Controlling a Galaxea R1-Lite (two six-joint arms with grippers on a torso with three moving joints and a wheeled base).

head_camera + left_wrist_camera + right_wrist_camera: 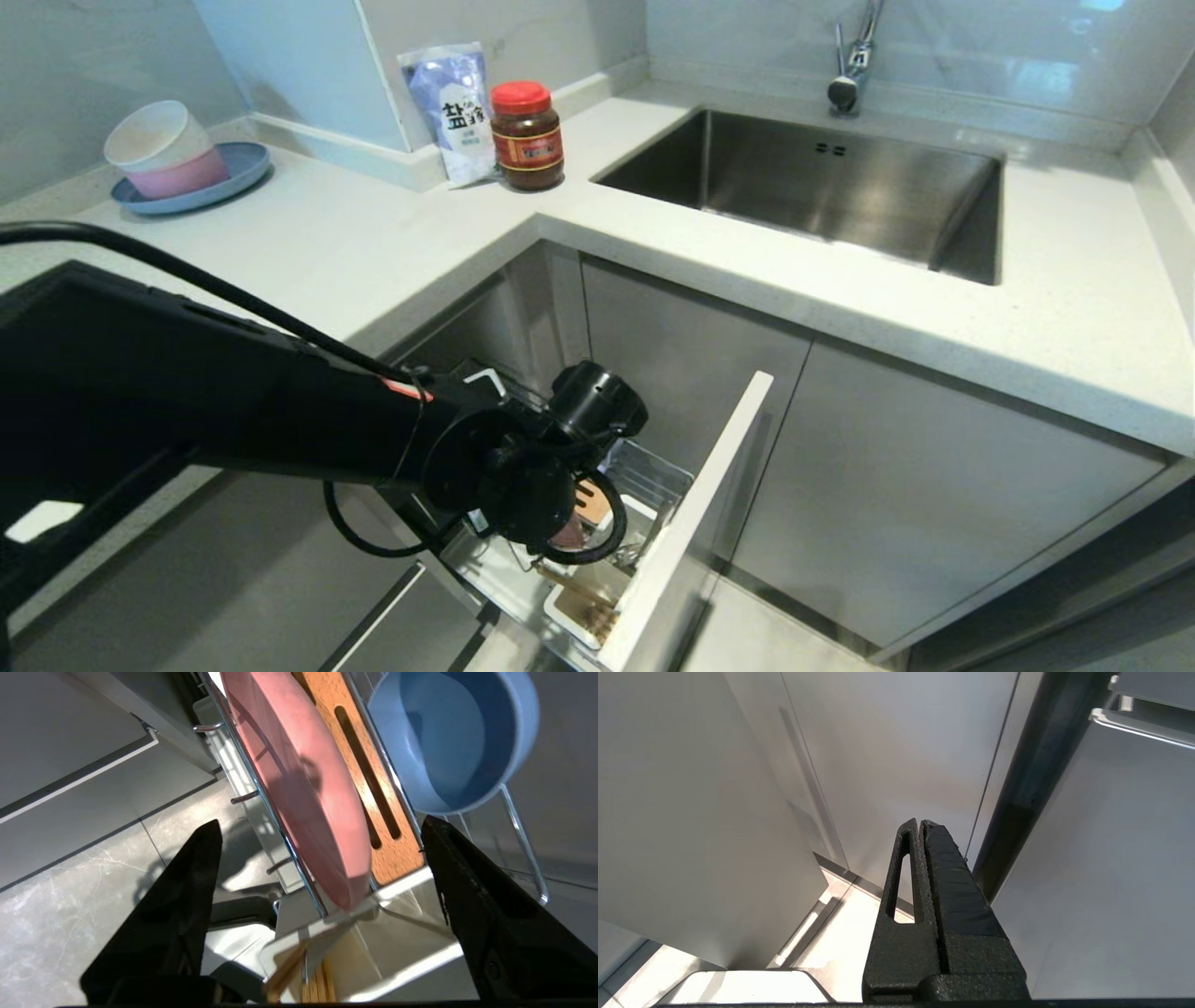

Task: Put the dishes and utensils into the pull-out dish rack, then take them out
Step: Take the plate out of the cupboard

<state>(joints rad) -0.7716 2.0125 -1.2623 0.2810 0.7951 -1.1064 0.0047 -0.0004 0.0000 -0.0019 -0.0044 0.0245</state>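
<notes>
Hovering my left gripper [322, 872] with fingers [177, 905] spread wide, gripping nothing; pink plate [299, 779] stands between them, blue bowl [458, 742] just past one tip

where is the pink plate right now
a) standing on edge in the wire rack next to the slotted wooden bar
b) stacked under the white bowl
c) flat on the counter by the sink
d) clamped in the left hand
a: in the left wrist view the pink plate stands on edge between the chrome wires of the pull-out dish rack, beside the slotted wooden bar, while the left hand is open with nothing between its fingers.
</notes>
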